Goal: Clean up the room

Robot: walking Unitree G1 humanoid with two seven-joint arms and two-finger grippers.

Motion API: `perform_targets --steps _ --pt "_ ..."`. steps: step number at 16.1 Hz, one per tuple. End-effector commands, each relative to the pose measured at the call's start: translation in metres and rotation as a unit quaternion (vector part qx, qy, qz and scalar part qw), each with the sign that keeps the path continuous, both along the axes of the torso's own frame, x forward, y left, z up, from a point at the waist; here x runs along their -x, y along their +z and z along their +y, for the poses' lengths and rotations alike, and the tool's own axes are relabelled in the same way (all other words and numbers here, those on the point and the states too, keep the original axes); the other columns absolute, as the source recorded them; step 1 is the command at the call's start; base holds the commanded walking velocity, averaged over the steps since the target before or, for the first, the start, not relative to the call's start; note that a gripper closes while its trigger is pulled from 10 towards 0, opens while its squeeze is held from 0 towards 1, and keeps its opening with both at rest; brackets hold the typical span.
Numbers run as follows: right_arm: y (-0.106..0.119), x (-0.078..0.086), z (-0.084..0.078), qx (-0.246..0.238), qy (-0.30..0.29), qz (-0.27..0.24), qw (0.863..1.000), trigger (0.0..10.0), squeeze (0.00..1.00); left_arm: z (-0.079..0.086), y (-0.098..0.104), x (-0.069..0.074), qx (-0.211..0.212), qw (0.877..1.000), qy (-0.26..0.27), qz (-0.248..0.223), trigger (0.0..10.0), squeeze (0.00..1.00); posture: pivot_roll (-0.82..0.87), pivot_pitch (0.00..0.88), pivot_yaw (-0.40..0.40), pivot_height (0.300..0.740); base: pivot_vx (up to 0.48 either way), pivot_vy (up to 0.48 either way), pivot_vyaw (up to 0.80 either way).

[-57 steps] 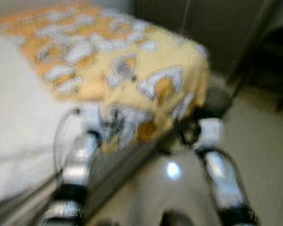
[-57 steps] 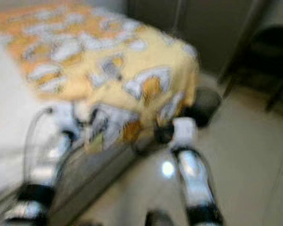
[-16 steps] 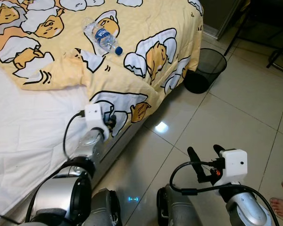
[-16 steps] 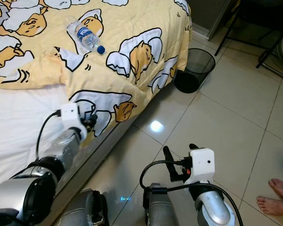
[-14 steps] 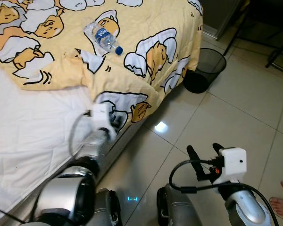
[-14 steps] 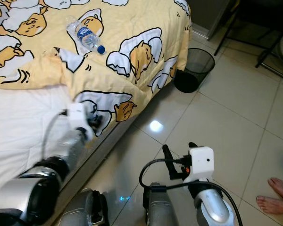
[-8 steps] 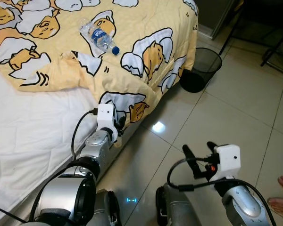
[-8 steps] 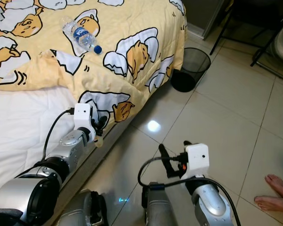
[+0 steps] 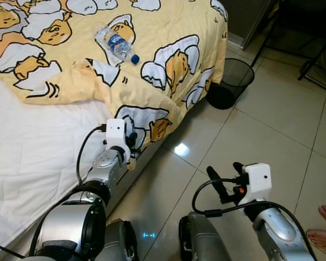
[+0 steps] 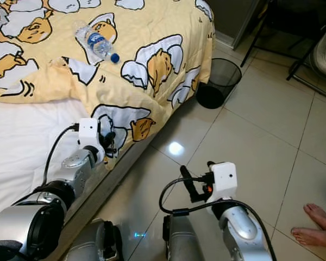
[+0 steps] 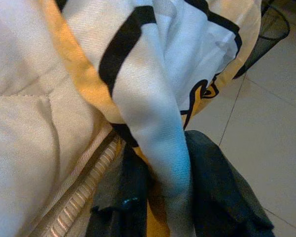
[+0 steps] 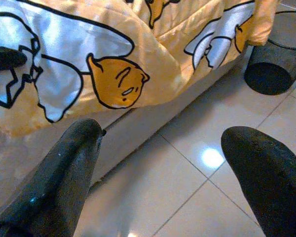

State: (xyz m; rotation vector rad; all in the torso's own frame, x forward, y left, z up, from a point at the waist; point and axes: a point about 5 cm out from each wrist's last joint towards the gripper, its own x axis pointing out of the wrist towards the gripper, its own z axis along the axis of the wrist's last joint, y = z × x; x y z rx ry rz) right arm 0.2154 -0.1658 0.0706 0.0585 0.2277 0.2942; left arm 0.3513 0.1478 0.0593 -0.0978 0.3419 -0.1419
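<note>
Head views: bed with white sheet (image 9: pixel 27 163), covered on its far part by a yellow quilted blanket printed with white-and-orange cartoon egg figures (image 9: pixel 168 32). A clear plastic water bottle with blue cap and blue label (image 9: pixel 116 44) lies on its side on the blanket, well back from the bed edge. Left hand (image 9: pixel 131 149) sits at the blanket's hanging corner by the bed edge. Right hand (image 10: pixel 198 179) hovers over the pale glossy floor tiles (image 9: pixel 271 125), apart from the bed. A black wire-mesh wastebasket (image 9: pixel 230 82) stands on the floor just beside the bed's corner. A person's bare feet (image 10: pixel 313 224) at the edge of the floor on the robot's right.

Left wrist view: a fold of the blanket, white with black outline and yellow, runs down between the two black fingers (image 11: pixel 222 197); the left hand is clenched on that fold. Wastebasket visible past the cloth.

Right wrist view: two black fingers (image 12: pixel 64 173) spread wide with nothing between them, released. Beyond them the blanket's hanging edge, the bed's side, floor tiles and the wastebasket.
</note>
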Motion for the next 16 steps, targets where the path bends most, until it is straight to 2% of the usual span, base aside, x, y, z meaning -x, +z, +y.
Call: perform_targets --steps 1,3,5,6,8,12,14,16 --pt "-0.004 0.002 -0.002 -0.008 -0.007 0.012 1.0 10.0 0.0 0.0 -0.012 0.009 0.0 1.0 -0.006 0.02 0.0 0.0 -0.21 0.179 -0.046 0.684 0.0 0.0 0.0" --pt "-0.004 0.001 -0.002 -0.015 -0.011 0.014 1.0 10.0 0.0 0.002 -0.015 0.01 -0.018 1.0 -0.006 0.024 0.0 0.0 -0.2 0.175 -0.052 0.684 0.0 0.442 0.0" --pt "0.0 -0.008 -0.004 -0.059 -0.038 0.019 0.997 10.0 0.0 -0.002 -0.014 0.009 -0.021 1.0 -0.012 0.019 0.0 0.0 -0.2 0.163 -0.044 0.684 0.0 0.24 0.0" --pt "0.008 -0.013 -0.001 -0.048 -0.022 -0.003 0.999 10.0 0.0 -0.006 -0.014 0.01 -0.016 0.999 -0.022 0.019 0.0 0.0 -0.21 0.16 -0.041 0.684 0.0 0.0 0.0" --pt "0.01 -0.012 0.002 -0.045 -0.017 -0.007 0.999 10.0 0.0 -0.008 -0.014 0.01 -0.015 0.999 -0.032 0.018 0.0 0.0 -0.22 0.161 -0.04 0.684 0.0 0.0 0.0" --pt "0.003 -0.006 0.007 -0.042 0.014 0.012 0.999 10.0 0.0 -0.015 -0.009 0.007 -0.032 0.997 -0.074 0.008 0.0 0.0 -0.21 0.16 -0.027 0.684 0.0 0.0 0.0" --pt "0.001 0.002 0.013 -0.05 0.069 0.034 0.996 10.0 0.0 -0.017 -0.009 0.009 -0.06 0.99 -0.125 0.002 0.0 0.0 -0.22 0.159 -0.023 0.684 0.0 0.0 0.0" --pt "0.0 0.013 0.01 -0.049 0.116 0.055 0.991 10.0 0.0 -0.027 -0.017 0.018 -0.078 0.976 -0.201 0.005 0.0 0.0 -0.23 0.158 -0.022 0.684 0.0 0.0 0.0"
